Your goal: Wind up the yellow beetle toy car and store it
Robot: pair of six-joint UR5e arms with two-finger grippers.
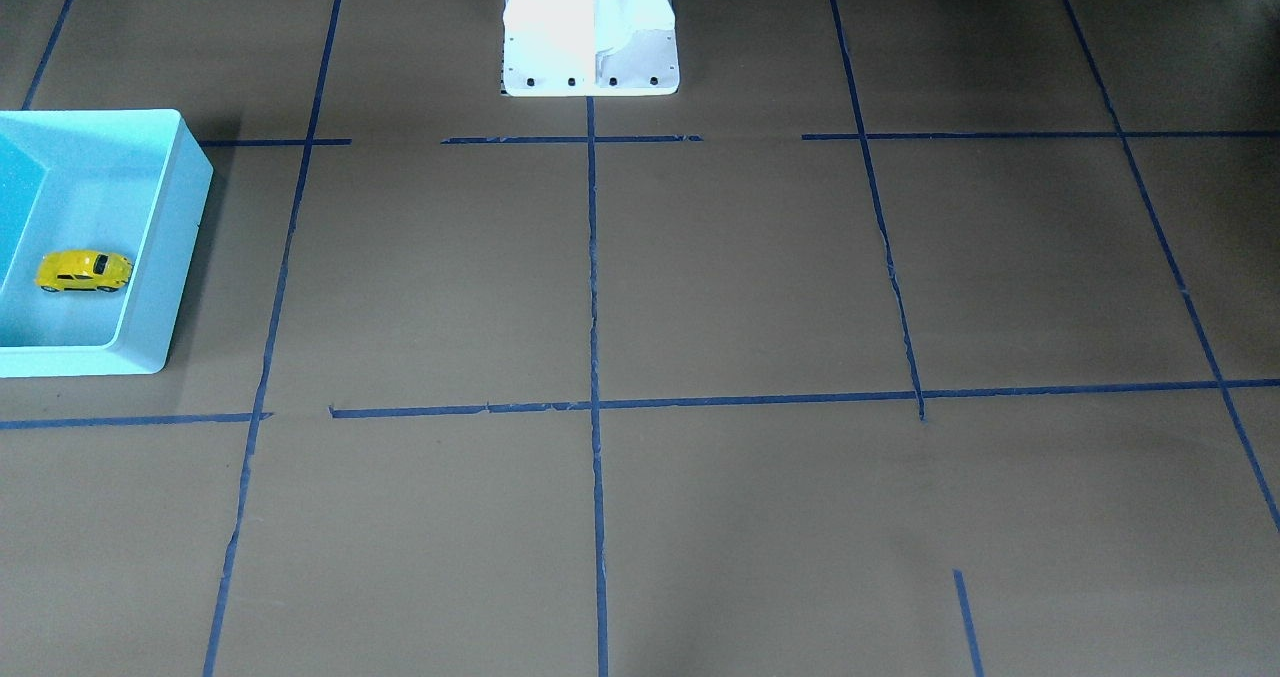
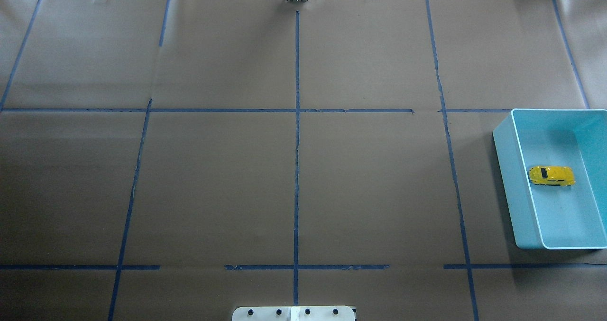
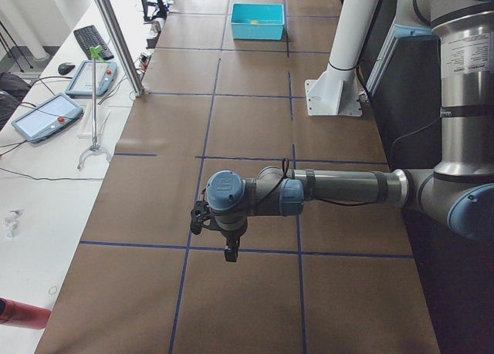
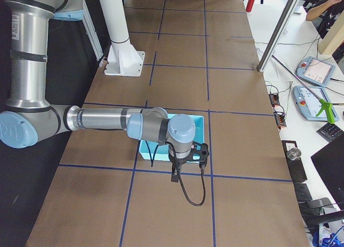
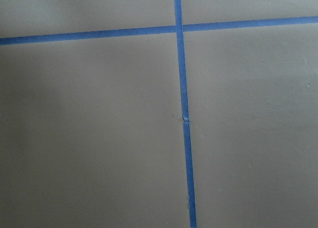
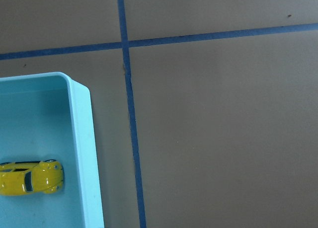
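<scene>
Only the side views show the arms; can't tell the opening of left gripper (image 3: 229, 250) or right gripper (image 4: 188, 166). Overhead: yellow beetle toy car (image 2: 551, 176) in turquoise bin (image 2: 512, 183), 3 o'clock.

Bin (image 2: 510, 178) edge-cropped; left claw (image 3: 229, 254), right claw (image 4: 174, 177) state unclear.

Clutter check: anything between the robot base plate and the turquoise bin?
Nothing but brown paper and blue tape lines between base plate and turquoise bin, per the overhead view. The yellow beetle toy car lies inside.
</scene>
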